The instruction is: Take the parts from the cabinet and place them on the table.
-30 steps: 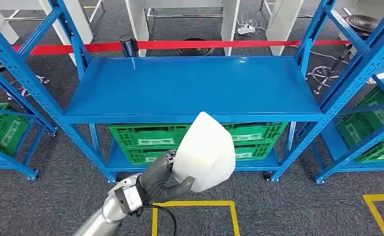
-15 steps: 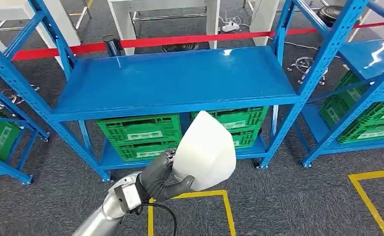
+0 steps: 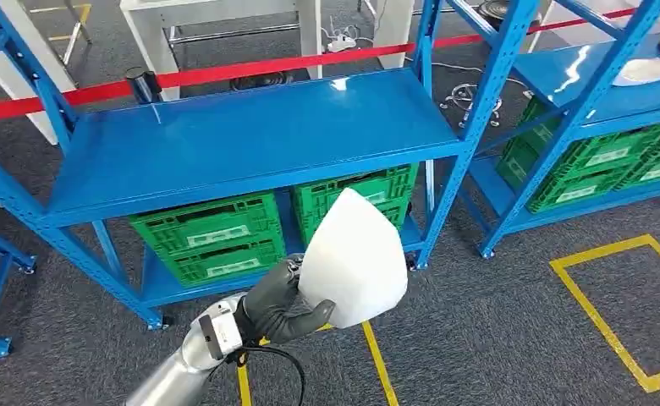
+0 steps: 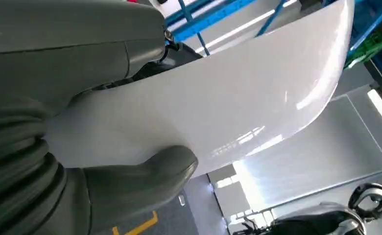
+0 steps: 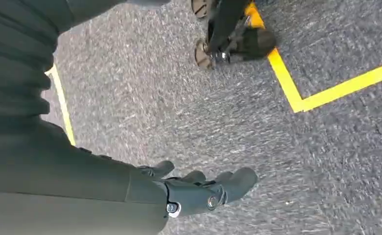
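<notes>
My left hand [image 3: 277, 308] grips a large white smooth shell-shaped part [image 3: 352, 260] by its lower edge, holding it upright in front of me. Up close in the left wrist view, the thumb [image 4: 145, 181] presses on the white part [image 4: 238, 103]. Behind it stands the blue cabinet shelf [image 3: 242, 139], its top level bare. My right hand [image 5: 199, 191] hangs over the grey carpet with fingers apart and nothing in it. Another white part [image 3: 648, 70] lies on the blue rack at the far right.
Green crates [image 3: 208, 237] sit on the cabinet's lower level, more green crates [image 3: 597, 161] under the right rack. Blue uprights [image 3: 470, 118] flank the shelf. Red tape [image 3: 225, 72] runs behind. Yellow floor lines [image 3: 606, 321] mark the grey carpet.
The whole view has swung rightward: the shelf slid left in the picture and the right rack came in. The left hand still holds the white part the same way.
</notes>
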You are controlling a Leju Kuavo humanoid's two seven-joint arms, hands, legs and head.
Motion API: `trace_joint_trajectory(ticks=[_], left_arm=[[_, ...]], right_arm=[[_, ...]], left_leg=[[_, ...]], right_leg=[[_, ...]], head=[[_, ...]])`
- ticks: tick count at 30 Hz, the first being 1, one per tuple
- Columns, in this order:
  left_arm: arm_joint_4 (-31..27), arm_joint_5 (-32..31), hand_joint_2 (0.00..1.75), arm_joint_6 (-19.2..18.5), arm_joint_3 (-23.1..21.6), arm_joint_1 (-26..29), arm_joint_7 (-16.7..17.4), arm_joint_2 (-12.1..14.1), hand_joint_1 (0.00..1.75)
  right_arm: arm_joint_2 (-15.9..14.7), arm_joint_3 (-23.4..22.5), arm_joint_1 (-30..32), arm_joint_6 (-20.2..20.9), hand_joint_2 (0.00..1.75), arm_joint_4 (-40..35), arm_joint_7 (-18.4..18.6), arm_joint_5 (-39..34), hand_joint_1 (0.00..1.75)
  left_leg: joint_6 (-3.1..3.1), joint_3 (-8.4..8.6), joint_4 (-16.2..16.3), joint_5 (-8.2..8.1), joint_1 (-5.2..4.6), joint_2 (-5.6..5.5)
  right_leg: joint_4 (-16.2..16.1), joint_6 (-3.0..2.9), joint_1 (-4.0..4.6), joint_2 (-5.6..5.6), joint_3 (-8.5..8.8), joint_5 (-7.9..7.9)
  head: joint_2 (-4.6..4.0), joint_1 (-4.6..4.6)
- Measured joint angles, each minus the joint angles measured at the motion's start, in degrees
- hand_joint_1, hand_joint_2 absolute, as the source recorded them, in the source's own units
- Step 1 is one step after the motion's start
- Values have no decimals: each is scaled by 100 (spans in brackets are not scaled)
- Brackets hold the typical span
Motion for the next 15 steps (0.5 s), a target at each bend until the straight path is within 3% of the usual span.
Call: trace_joint_trajectory(ticks=[1, 4, 5, 6, 7, 9, 10, 11, 12, 13, 14, 15], left_arm=[[2, 11, 175, 28, 2, -6, -6, 15, 175], [-24, 85, 175, 144, 9, 18, -39, 22, 175], [-87, 85, 175, 205, 17, 60, -39, 37, 175], [-135, 83, 175, 236, 20, 93, -41, 48, 175], [-181, 81, 175, 255, 22, 136, -57, 74, 175], [-254, 57, 175, 288, 33, 271, -57, 131, 175], [-306, 20, 175, 295, 42, 357, -55, 162, 175], [-354, -21, 175, 293, 50, 424, -46, 170, 175], [-396, -75, 175, 291, 52, 463, -2, 177, 175], [-446, -157, 175, 269, 55, 479, 52, 188, 175], [-492, -232, 175, 223, 55, 485, 112, 206, 175], [-531, -302, 175, 168, 57, 484, 164, 236, 175]], right_arm=[[7, -4, -1, 33, 175, 0, -20, 0, 0], [9, -11, 42, 201, 175, 2, -61, 20, 0], [15, -11, 47, 247, 175, 0, -68, 35, 0], [20, -11, 47, 277, 175, 0, -66, 41, 0], [20, -11, 32, 293, 175, 0, -68, 57, 0], [24, -9, 6, 332, 175, 0, -68, 94, 0], [28, -9, 12, 348, 175, 0, -66, 118, 0], [33, -9, 23, 365, 175, 0, -63, 129, 0], [35, -9, 27, 382, 175, 0, -57, 160, 0], [39, -9, 23, 402, 175, 0, -59, 179, 0], [48, -7, 13, 426, 175, 0, -61, 206, 0], [66, -7, 9, 459, 175, 2, -70, 221, 0]], left_leg=[[-40, -2, 48, -32, -20, 36], [-131, 33, 3, 0, -11, 159], [-188, 5, 31, -37, 13, 53], [-227, -36, 164, -163, 27, -273], [-243, -185, 520, -405, 37, -458], [-253, -630, 1513, -865, 34, -534], [-246, -773, 1815, -925, 34, -536], [-231, -781, 1821, -855, 34, -540], [-211, -675, 1588, -670, 34, -548], [-181, -457, 1119, -391, 34, -582], [-142, -165, 506, -98, 34, -731], [-105, 5, 96, -17, 38, -1058]], right_leg=[[-35, -95, 0, 80, -26, 63], [-6, -218, 29, 228, -86, 72], [-33, -273, -12, 277, -80, 109], [-33, -292, -21, 311, -91, 120], [-33, -312, -26, 364, -106, 133], [-31, -333, -18, 512, -138, 148], [-30, -336, -13, 583, -145, 151], [-28, -330, -12, 659, -144, 156], [-26, -324, -12, 733, -142, 160], [-23, -313, -11, 820, -138, 167], [-23, -298, -11, 901, -131, 175], [-24, -280, -38, 949, -143, 186]], head=[[0, -9], [0, -33], [0, -30], [2, -52], [0, -74], [0, -96], [0, -107], [0, -114], [0, -118], [0, -125], [0, -129], [0, -136]])
